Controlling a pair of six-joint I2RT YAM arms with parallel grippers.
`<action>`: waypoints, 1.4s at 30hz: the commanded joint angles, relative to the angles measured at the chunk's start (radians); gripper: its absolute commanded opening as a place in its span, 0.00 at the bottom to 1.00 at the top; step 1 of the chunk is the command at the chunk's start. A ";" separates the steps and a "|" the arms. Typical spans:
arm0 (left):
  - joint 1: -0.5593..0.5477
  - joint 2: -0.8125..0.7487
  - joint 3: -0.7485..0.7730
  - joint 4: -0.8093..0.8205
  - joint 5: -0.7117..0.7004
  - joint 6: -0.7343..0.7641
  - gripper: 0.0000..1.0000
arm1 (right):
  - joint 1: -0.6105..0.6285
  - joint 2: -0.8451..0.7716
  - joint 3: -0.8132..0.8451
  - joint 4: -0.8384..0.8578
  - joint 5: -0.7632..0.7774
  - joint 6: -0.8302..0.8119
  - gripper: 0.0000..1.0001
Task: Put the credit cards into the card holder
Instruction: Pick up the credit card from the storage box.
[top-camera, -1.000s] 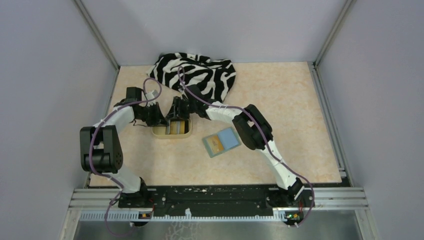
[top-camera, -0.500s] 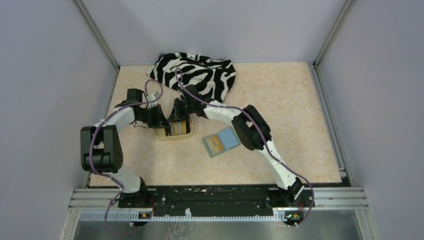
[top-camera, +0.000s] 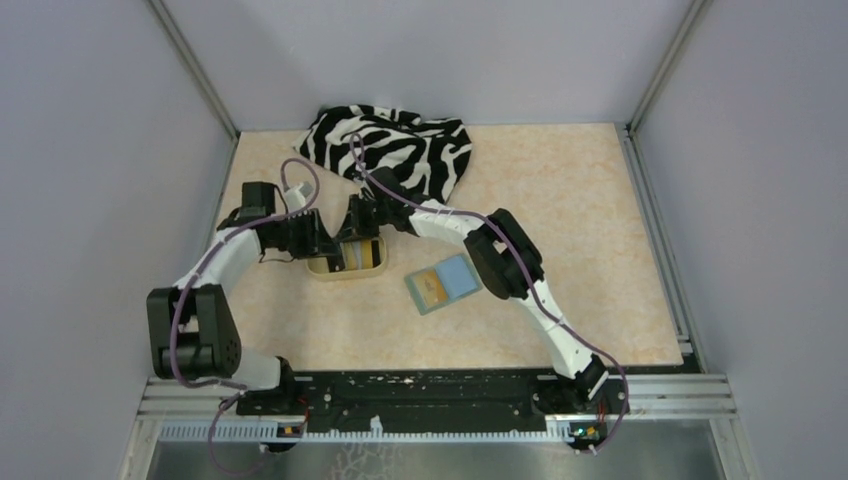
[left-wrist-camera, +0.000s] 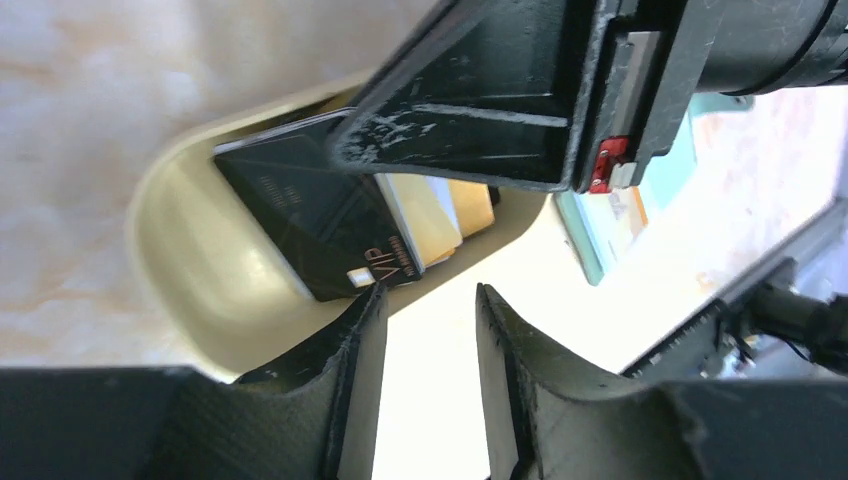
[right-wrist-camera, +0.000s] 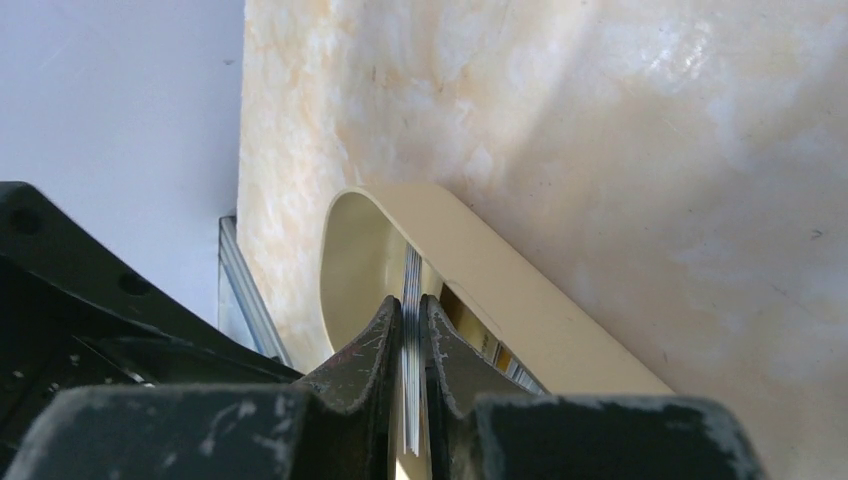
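The credit cards lie in a tan oval dish. In the left wrist view a black card leans over gold-yellow cards. My right gripper reaches into the dish and is shut on a thin stack of cards, seen edge-on. From above, the right gripper is at the dish's back rim. My left gripper is open with nothing between its fingers, at the dish's left end. The card holder lies open, right of the dish, its pale blue lining up.
A zebra-striped cloth is bunched at the back of the table behind both grippers. The left side wall and a metal rail run close to the dish. The card holder's green edge shows beyond the dish.
My left gripper has opened and drawn back a little to the left. My right gripper has closed on cards in the dish.
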 joint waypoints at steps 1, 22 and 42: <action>0.023 -0.116 -0.039 0.050 -0.134 -0.004 0.42 | -0.010 -0.038 0.000 0.109 -0.086 -0.028 0.09; 0.026 -0.109 -0.043 0.024 -0.412 -0.042 0.05 | 0.048 0.053 0.102 0.019 -0.089 -0.076 0.24; 0.027 -0.117 -0.048 0.023 -0.406 -0.033 0.02 | 0.031 0.017 0.085 0.033 -0.133 -0.040 0.26</action>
